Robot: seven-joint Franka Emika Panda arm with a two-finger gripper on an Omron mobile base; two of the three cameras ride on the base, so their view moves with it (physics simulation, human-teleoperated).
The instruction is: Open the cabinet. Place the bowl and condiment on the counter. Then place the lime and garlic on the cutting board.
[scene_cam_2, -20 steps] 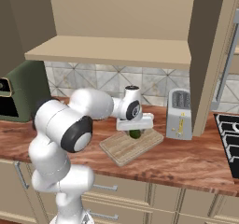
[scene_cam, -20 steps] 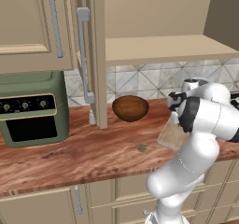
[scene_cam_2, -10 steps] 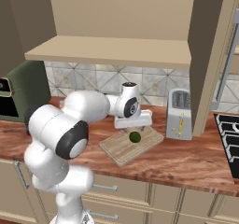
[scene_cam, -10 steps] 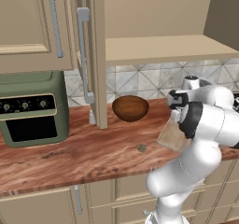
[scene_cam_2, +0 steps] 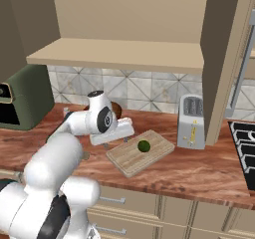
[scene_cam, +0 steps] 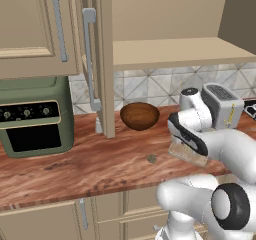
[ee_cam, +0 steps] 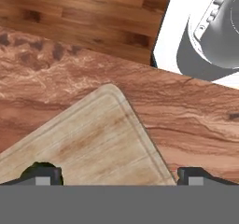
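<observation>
Cabinet (scene_cam: 105,59) stands open; one door (scene_cam: 100,64) swung out edge-on at upper centre-left of the left base view, its long grey bar handle facing the camera. Inner shelf (scene_cam_2: 124,54) bare across the upper part of the right base view.

Bowl (scene_cam: 140,116), dark brown wood, sits upright on the counter (scene_cam: 75,169) at centre of the left base view, just right of the open door's lower edge and in front of the tiled backsplash (scene_cam: 150,86).

Garlic (scene_cam: 151,158), tiny grey-brown lump, lies on the counter in front of the bowl, lower centre of the left base view, well apart from the board.

Cutting board (scene_cam_2: 140,152) lies flat and angled at centre of the right base view. Lime (scene_cam_2: 144,146) rests on it, a little right of the board's middle.

Gripper (ee_cam: 119,175): jaws spread wide, nothing between them. In the hand view the two dark tips sit at the bottom edge, one over the board's surface, the other over bare counter beyond the board's rounded corner. In the right base view the hand hangs over the board's left end, clear of the lime.

Grey toaster (scene_cam_2: 191,121) on the counter right of the board. Green toaster oven (scene_cam: 32,116) at the left of the left base view.

Condiment: cannot tell where.
</observation>
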